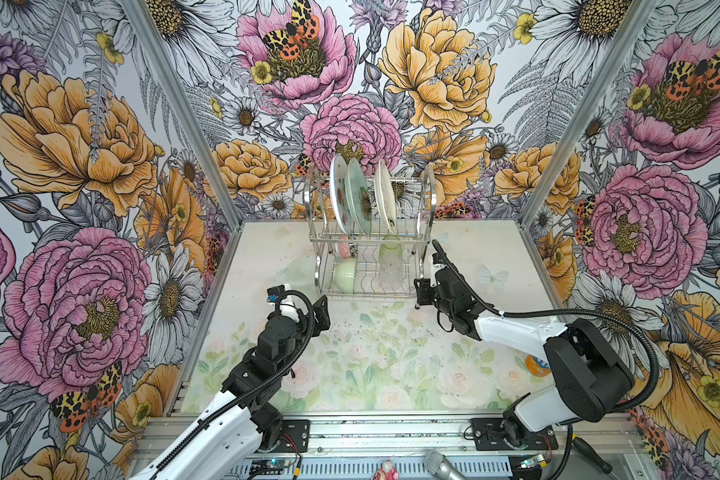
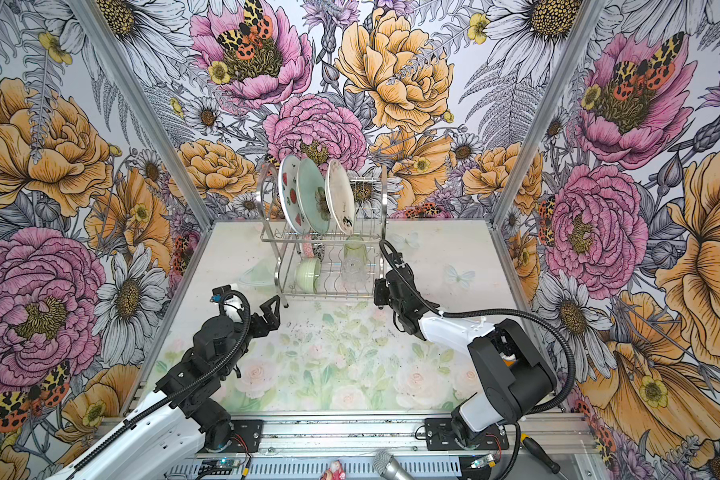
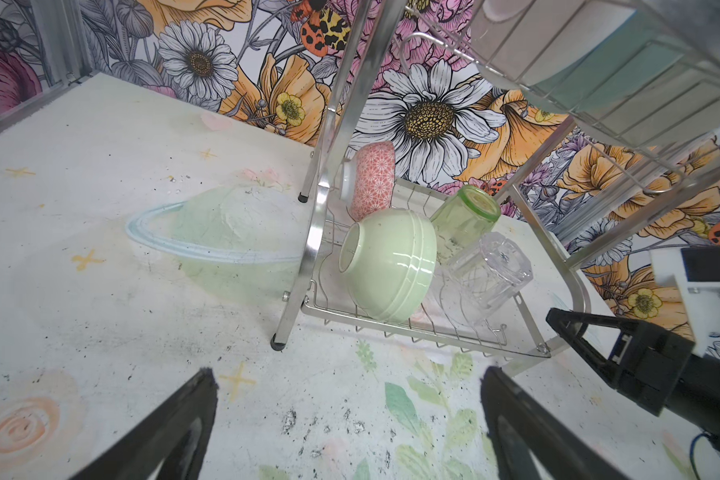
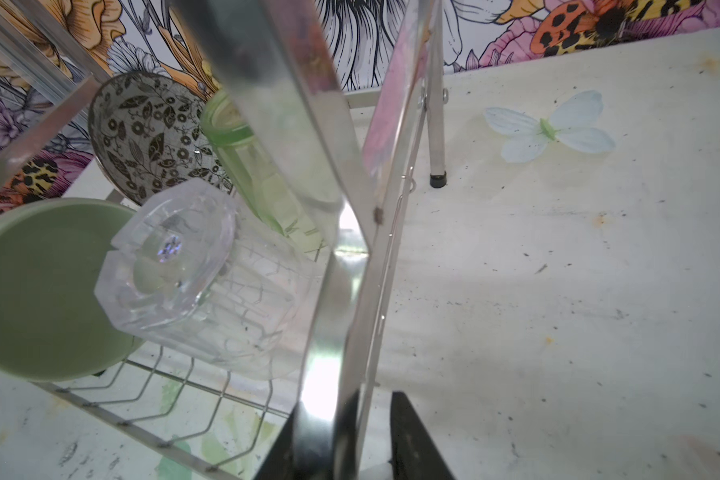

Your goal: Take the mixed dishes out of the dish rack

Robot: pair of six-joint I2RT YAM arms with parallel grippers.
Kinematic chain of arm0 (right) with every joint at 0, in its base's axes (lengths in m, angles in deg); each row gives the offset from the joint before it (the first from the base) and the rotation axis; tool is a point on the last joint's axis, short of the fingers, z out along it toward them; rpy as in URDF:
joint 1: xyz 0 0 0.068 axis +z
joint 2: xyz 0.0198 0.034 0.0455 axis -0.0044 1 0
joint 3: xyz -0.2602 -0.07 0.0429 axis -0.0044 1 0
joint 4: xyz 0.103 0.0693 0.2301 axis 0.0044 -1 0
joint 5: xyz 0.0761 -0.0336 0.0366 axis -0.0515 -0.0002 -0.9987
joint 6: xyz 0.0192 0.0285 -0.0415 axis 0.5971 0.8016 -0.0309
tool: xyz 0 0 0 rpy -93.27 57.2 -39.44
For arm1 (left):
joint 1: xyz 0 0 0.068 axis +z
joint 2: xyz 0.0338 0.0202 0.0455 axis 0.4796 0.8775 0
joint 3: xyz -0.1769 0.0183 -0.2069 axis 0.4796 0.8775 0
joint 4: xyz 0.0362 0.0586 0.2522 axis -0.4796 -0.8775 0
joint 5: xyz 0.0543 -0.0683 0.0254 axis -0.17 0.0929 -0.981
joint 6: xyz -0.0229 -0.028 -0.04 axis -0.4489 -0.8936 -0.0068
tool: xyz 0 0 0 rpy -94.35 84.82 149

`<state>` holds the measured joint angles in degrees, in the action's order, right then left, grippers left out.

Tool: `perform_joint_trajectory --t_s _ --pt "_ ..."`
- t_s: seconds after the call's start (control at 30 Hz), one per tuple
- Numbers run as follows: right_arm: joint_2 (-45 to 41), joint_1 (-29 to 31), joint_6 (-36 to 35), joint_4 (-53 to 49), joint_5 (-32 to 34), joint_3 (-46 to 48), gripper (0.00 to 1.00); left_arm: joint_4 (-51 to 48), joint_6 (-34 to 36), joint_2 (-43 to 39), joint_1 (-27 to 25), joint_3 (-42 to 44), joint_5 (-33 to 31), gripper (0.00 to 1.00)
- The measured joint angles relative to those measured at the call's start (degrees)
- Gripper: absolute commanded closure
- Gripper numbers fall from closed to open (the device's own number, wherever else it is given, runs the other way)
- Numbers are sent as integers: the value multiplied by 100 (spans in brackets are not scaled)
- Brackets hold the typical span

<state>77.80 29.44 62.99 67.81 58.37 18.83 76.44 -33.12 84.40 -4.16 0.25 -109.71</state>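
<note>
Shifting the rack seems the step in hand: the right jaws straddle a flat upright of the two-tier chrome wire dish rack [image 4: 333, 316], though whether they pinch it I cannot tell. The left jaws stand wide apart above the desk [image 1: 371, 365], facing the lower shelf, where the pale green ceramic bowl [image 3: 387, 270] lies on its side. Next, I judge, the right jaws should close on the upright, sparing the clear faceted tumbler [image 3: 483, 274] just beside.

Left arm [image 1: 221, 432]: white shell links, black joint housings.
Right arm [image 1: 520, 332]: same white-and-black build, bulky black elbow housing.
Conduit [image 1: 591, 311]: black, corrugated, running along each arm.
Left pincer [image 3: 350, 376]: black triangular fingers.
Right pincer [image 4: 362, 419]: black fingers, likewise.
</note>
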Motion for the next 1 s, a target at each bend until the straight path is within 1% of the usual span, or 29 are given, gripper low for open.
perform_joint_trajectory --t_s 0.03,0.1,0.13,0.2,0.37,0.5,0.63,0.93,1.0 --pt "4 4 11 -2 -24 0 75 0 0 -20 17 2 4 1" --pt "4 7 2 2 -37 0 83 7 -2 -46 59 2 26 1" --pt "2 15 -129 7 -9 0 84 7 -2 -46 87 2 48 1" --pt "-9 31 -321 -13 92 0 84 7 -2 -46 146 2 96 1" --pt "-87 42 -356 59 151 107 84 9 -24 -4 275 2 328 1" --pt "-321 50 -356 94 184 348 84 11 -63 35 302 2 450 1" --pt "-511 42 -361 33 267 498 88 13 -66 48 313 2 507 1" --pt "-841 39 -551 -212 321 684 90 9 -63 68 334 2 560 1" --pt "-951 39 -610 -350 393 717 93 9 -63 68 337 2 557 1"
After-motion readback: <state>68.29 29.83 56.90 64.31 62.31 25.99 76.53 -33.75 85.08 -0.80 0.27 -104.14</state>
